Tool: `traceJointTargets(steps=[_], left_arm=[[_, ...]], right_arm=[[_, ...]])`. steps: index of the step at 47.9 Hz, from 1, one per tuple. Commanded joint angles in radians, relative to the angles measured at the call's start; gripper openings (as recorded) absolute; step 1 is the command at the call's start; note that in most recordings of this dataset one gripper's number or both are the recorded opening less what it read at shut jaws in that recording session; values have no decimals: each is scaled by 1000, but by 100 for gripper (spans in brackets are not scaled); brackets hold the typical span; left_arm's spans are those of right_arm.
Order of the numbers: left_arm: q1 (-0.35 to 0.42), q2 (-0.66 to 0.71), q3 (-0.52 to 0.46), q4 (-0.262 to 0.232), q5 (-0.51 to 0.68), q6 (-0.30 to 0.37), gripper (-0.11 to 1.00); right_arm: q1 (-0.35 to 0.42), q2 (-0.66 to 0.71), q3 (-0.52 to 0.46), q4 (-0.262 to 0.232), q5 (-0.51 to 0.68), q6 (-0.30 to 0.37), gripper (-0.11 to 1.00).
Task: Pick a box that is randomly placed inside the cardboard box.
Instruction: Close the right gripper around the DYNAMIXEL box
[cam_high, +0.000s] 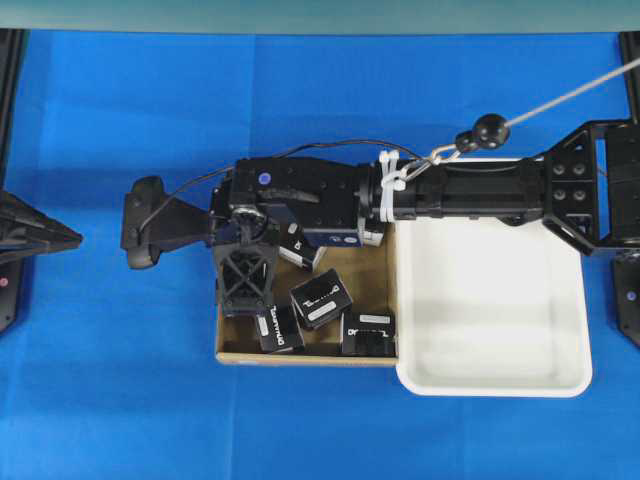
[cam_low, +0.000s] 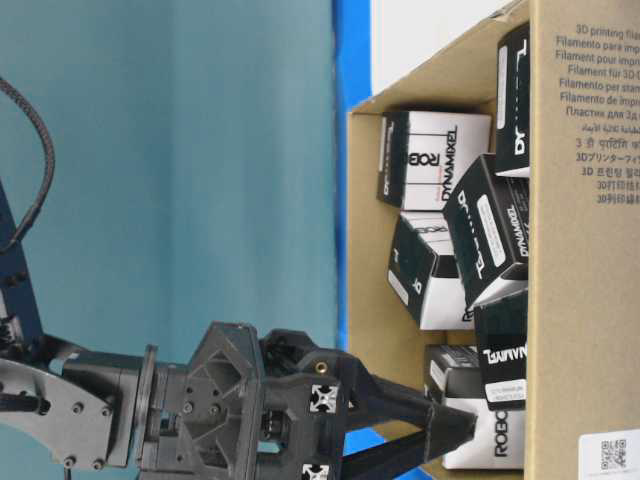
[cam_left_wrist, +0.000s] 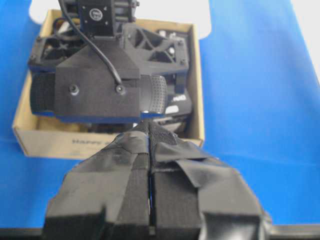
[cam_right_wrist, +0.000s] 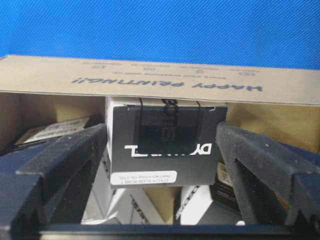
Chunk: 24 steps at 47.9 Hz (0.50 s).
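The brown cardboard box (cam_high: 300, 357) sits mid-table; it also shows in the right wrist view (cam_right_wrist: 150, 80). My right gripper (cam_high: 245, 280) reaches across into its left part. In the right wrist view the gripper (cam_right_wrist: 162, 131) has its open fingers on either side of one black box (cam_right_wrist: 167, 150) with white lettering and a white label. In the overhead view that box is hidden under the gripper. Other black boxes (cam_high: 320, 298) (cam_high: 368, 330) (cam_high: 280, 328) lie loose inside. My left gripper (cam_left_wrist: 150, 135) is shut and empty, parked left of the cardboard box (cam_left_wrist: 196, 75).
A white plastic tray (cam_high: 490, 385) stands against the cardboard box's right side, under the right arm. Blue cloth surrounds both. A cable with black beads (cam_high: 490, 128) runs above the arm. The cardboard wall (cam_right_wrist: 260, 117) is close beyond the box between the open fingers.
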Motion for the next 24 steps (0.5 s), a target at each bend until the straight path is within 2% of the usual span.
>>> traceJointTargets(steps=[1, 11, 24], left_arm=[[-2, 6, -26, 2, -9, -2, -7], [-2, 6, -26, 2, -9, 0, -7], [-2, 6, -23, 2, -9, 0, -7]], right_arm=[[9, 0, -9, -6, 2, 3, 99], [9, -2, -40, -55, 37, 3, 99], [6, 0, -21, -57, 25, 9, 99]])
